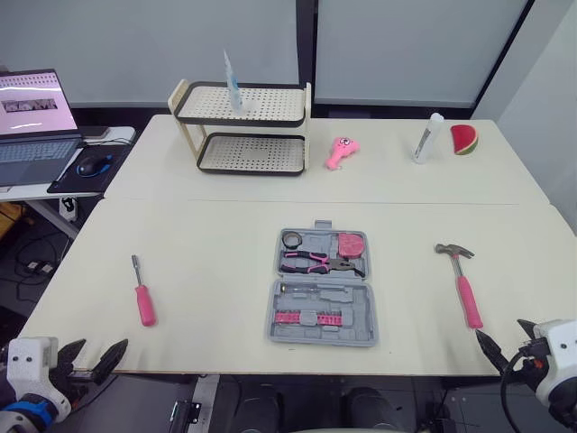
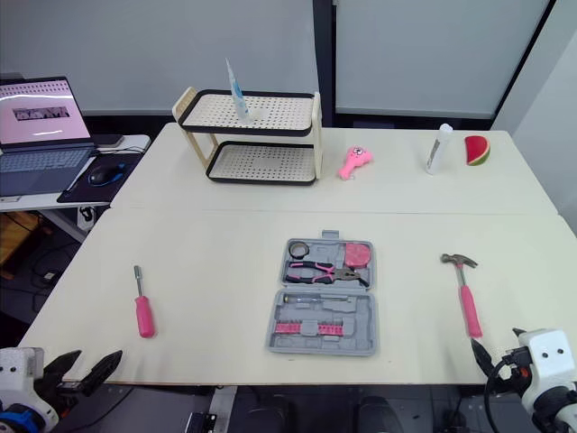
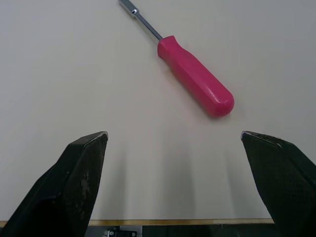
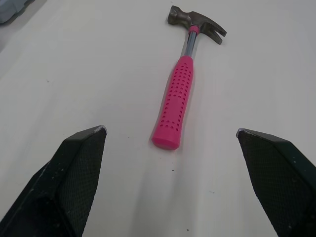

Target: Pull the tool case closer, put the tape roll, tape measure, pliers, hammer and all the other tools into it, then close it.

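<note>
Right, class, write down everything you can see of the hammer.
The hammer has a dark metal claw head, a shiny steel neck with a pink collar, and a pink grip dotted with rows of small holes. It lies flat on the cream table, right of the open tool case, head away from the robot. Only the table touches it.

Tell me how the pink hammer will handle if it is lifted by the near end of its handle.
The hammer is probably head-heavy: its metal head sits at the far end, so gripped at the other end it would likely droop. The dimpled pink handle looks rubbery, so it is probably grippy. The claw head should stop it rolling.
</note>
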